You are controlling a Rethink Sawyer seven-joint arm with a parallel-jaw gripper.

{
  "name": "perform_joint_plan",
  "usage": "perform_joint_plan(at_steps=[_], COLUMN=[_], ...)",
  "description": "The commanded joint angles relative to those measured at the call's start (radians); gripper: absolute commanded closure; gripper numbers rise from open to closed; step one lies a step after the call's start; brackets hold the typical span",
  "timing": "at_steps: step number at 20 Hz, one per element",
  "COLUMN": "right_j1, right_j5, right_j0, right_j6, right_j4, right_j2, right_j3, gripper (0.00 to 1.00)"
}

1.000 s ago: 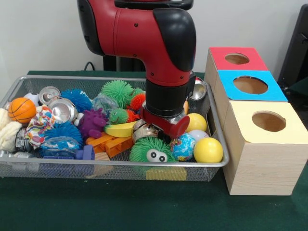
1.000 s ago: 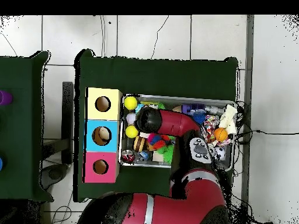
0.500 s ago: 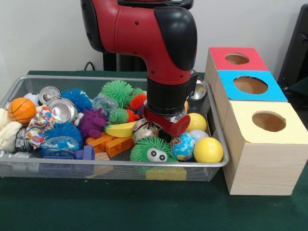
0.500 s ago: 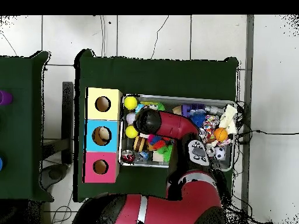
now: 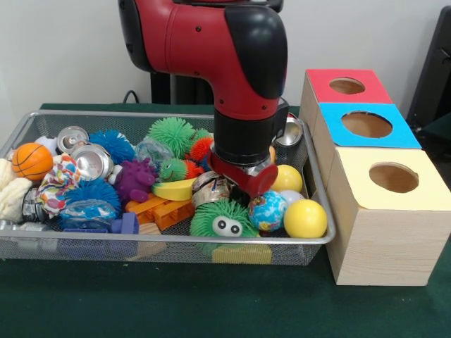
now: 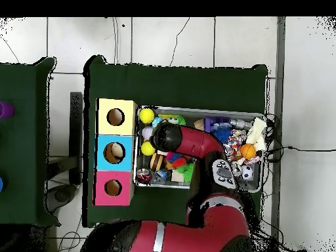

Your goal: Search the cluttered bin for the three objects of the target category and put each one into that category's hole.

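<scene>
The bin (image 5: 169, 241) is a wide wire-mesh basket full of toys; it also shows in the overhead view (image 6: 197, 110). My gripper (image 5: 244, 187) reaches down into its right part, among a crushed can (image 5: 208, 189), a globe ball (image 5: 268, 210) and a green fuzzy toy with eyes (image 5: 224, 220). The arm and the toys hide its tips. The hole (image 5: 347, 86) in the red-topped box is at the far right, and shows in the overhead view (image 6: 113, 188). In the overhead view the arm (image 6: 190, 139) covers the gripper.
Blue-topped (image 5: 366, 124) and yellow-topped (image 5: 393, 177) boxes stand beside the red one, right of the bin. Two yellow balls (image 5: 304, 218) (image 5: 288, 178), an orange basketball (image 5: 32, 160), silver cans (image 5: 91, 160), spiky balls and blocks fill the bin.
The arm has shifted slightly over the bin's right part, staying low among the toys. The globe ball and the green fuzzy toy have moved a little.
</scene>
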Motion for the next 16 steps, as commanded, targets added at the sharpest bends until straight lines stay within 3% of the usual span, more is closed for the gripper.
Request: perform_joint_plan(at_steps=[1,11,16], right_j1=[-0.023,-0.126,-0.142], right_j5=[0.096,0.271,0.286], right_j0=[0.013,-0.065,-0.089], right_j6=[0.098,-0.008,-0.025], right_j4=[0.035,0.006,-0.010], right_j2=[0.060,0.043,0.052], right_j3=[0.068,0.035,0.038], gripper=[1.00,1.00,1.00])
